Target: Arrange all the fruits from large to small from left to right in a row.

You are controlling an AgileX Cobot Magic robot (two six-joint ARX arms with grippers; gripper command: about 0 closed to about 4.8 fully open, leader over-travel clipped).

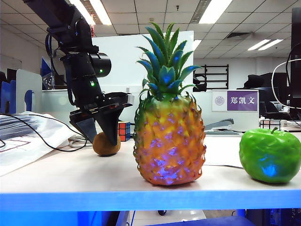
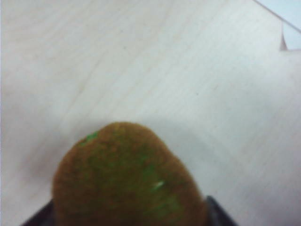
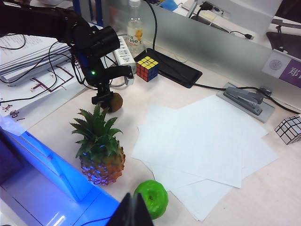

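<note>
A: How far is the task?

B: Not far, I think. On the desk (image 1: 70,181) the row reads kiwi (image 1: 106,144), pineapple (image 1: 169,141), apple (image 1: 270,156), so the kiwi must go to the right end. The left hand (image 1: 99,132) stands spread around the kiwi, which is not yet lifted.

A: And the right hand (image 3: 133,213)?

B: Pressed together, empty, high above the apple. The kiwi looks brown, fuzzy, oval.

A purple-and-white desk nameplate (image 1: 234,100), right of centre in the exterior view, reads "郑凯文" beside a round emblem. The bottle label (image 3: 136,36), upper left of the right wrist view, shows "100". Nothing else is legible.
</note>
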